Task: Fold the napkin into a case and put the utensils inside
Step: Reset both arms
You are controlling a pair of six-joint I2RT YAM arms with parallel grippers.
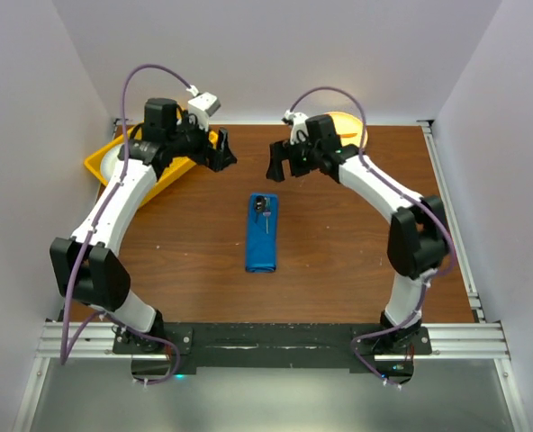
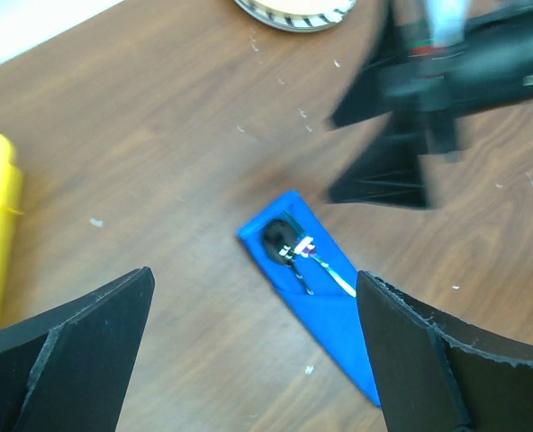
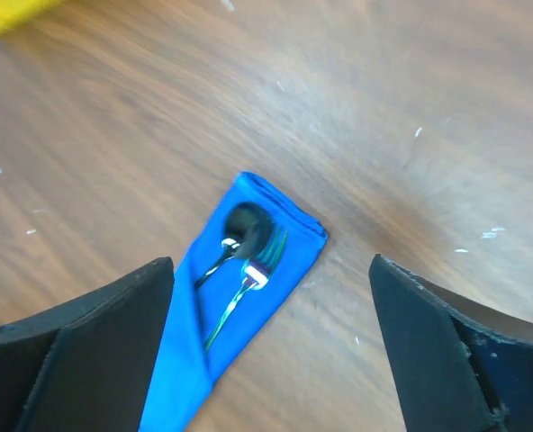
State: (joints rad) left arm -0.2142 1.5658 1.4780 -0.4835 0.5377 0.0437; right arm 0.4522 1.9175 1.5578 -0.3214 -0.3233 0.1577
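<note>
Case [image 1: 262,233] at frame centre with utensils [image 1: 265,209] tucked in, left gripper [image 1: 223,155] and right gripper [image 1: 280,165] spread apart, empty; seemingly finished, needing only a clean retreat.

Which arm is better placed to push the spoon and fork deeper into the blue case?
Right, probably: the right tool hangs open nearer the case's far end, where the spoon and fork heads show. The left tool is open too but farther off.

Left end effector [image 1: 221,151], right end effector [image 1: 277,166] both spread wide, empty.
</note>
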